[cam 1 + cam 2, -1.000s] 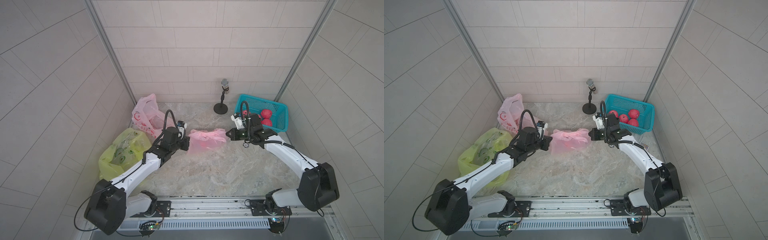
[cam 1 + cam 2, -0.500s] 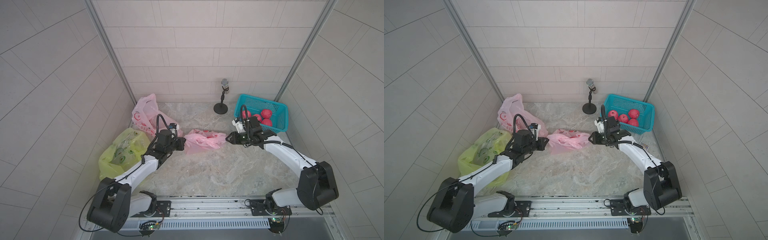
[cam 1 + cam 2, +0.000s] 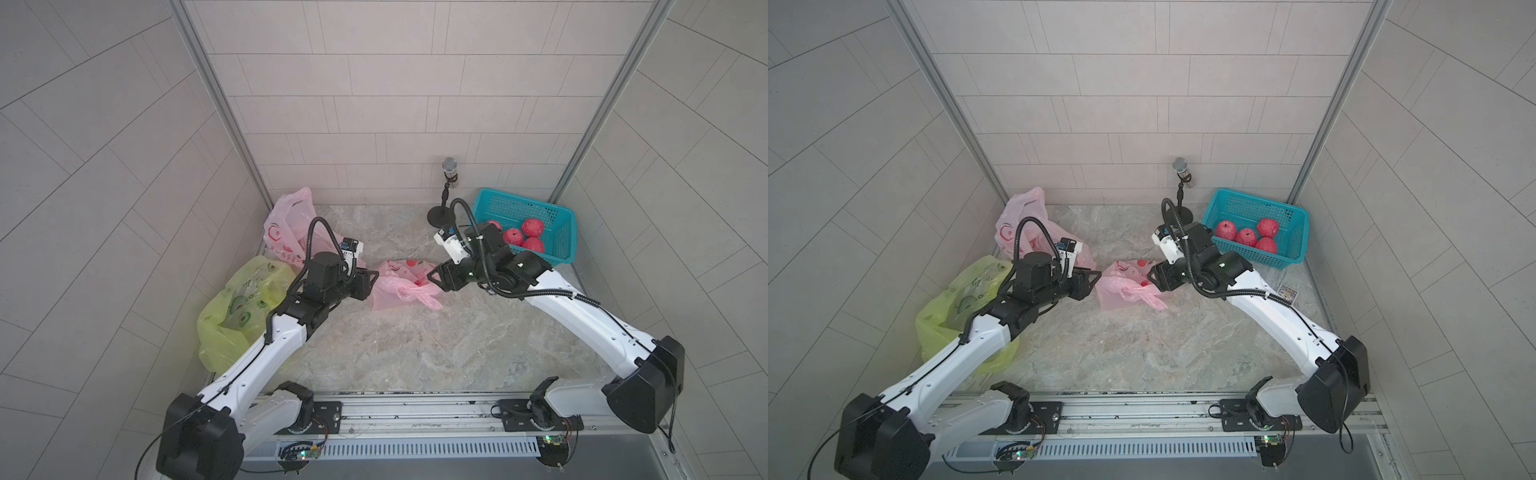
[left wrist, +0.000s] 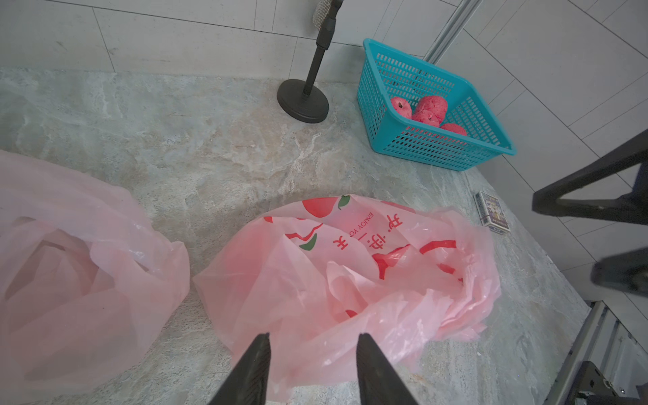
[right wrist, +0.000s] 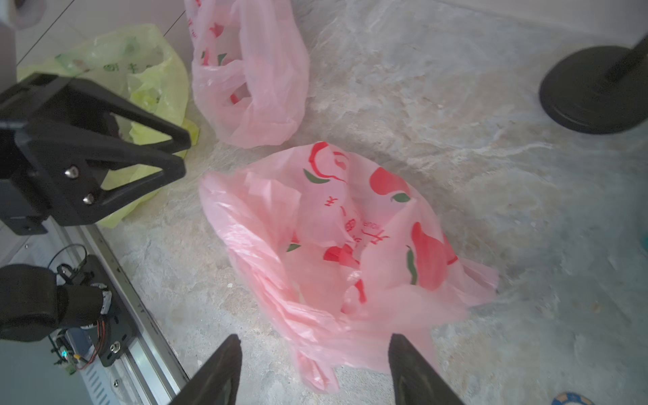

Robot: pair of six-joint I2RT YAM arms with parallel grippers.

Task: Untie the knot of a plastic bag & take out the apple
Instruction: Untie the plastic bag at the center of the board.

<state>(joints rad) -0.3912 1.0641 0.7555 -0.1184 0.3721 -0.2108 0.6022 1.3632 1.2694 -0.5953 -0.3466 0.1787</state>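
At the surface's left edge a yellow-green bag (image 3: 232,307) is slumping, w/ a red-printed pink bag (image 3: 286,224) sitting behind it in the back-left corner; neither looks like the one being worked on. Next, the L arm (image 3: 286,332) is reaching in low. The L jaws are standing partly apart, holding nothing, tips hovering at the side of the printed pink bag (image 4: 350,273) that is facing the left edge. That bag is lying mid-surface btwn the two arms. Its mouth is gaping slack and its handles are trailing loose toward the front edge w/ no knot showing, so the untying is prob. done. Whether the apple is sitting inside I cannot tell: red fruit print and folds are hiding the contents. On the bag's other side the R jaws are standing wide apart, also empty, tips just short of the plastic. Past them a mic stand (image 3: 437,216) is standing at the back edge. A teal basket (image 3: 561,241) in the back-right corner is holding four red apples (image 3: 532,227), and a small card box (image 3: 1288,292) is lying near the right edge. Left to do, as I'm judging it: reach into the mouth, find the apple, lift it out.
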